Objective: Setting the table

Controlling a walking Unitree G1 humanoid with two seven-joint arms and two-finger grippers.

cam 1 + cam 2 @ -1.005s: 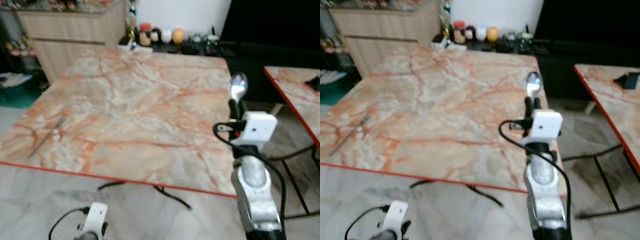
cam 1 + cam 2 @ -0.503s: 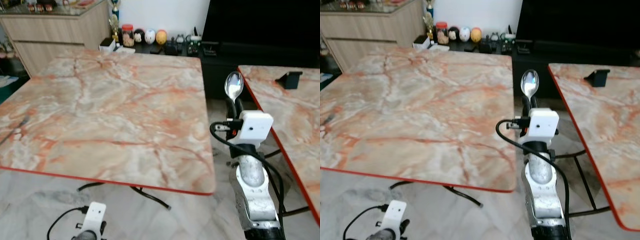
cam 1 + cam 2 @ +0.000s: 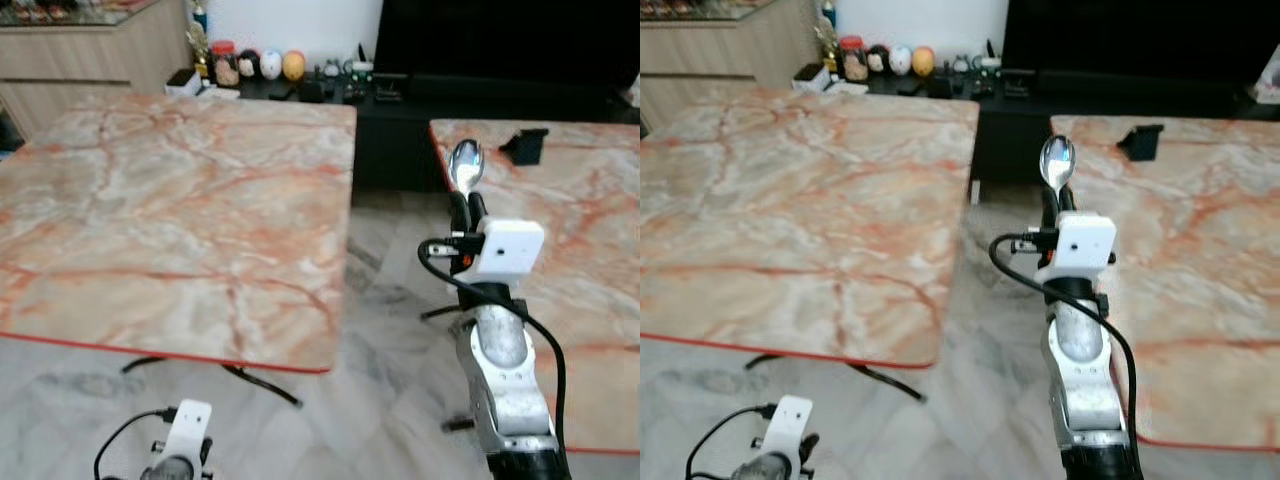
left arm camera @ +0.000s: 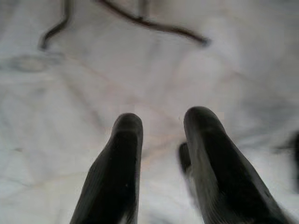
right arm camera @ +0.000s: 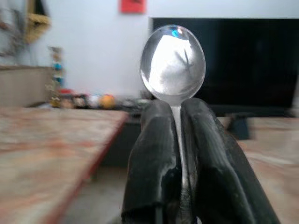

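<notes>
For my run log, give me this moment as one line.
right gripper: shut on spoon, bowl up | left gripper: open, low over floor | position: gap between two marble tables

Bare marble top of left table (image 3: 170, 200), open floor gap (image 3: 385, 290) between the 2 tables, right gripper (image 3: 465, 205) with upright spoon (image 3: 465, 165) rising over that gap, black stand (image 3: 523, 146) on right table (image 3: 590, 250), jars and ornaments (image 3: 250, 68) crowding the far edge

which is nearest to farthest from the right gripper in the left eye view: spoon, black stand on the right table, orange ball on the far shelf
1. spoon, held upright in the right gripper.
2. black stand, on the right table, just beyond the spoon.
3. orange ball, far off to the left on the dark shelf.
</notes>
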